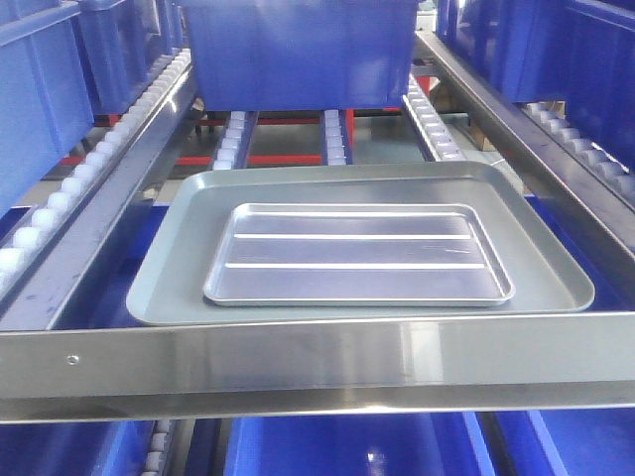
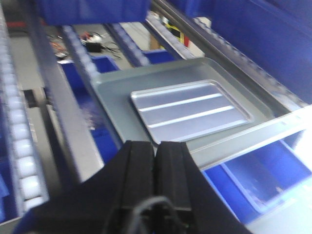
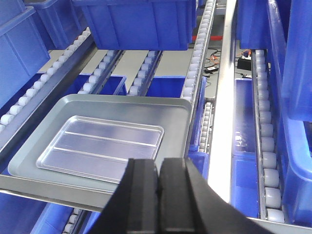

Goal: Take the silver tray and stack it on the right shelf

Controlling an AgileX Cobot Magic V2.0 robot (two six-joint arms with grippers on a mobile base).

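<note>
The silver tray (image 1: 359, 256) lies flat inside the larger grey tray (image 1: 179, 268), just behind the shelf's shiny front crossbar (image 1: 317, 362). Only the front view shows the crossbar's small screw (image 1: 72, 359). The wrist views show both grippers, left (image 2: 155, 151) and right (image 3: 158, 168), fingers pressed together, holding nothing, hanging short of the crossbar.

Both grippers are holding nothing. Left gripper (image 2: 155, 151) has its black fingers pressed together, right gripper (image 3: 159, 170) looks pretty much closed too.
</note>
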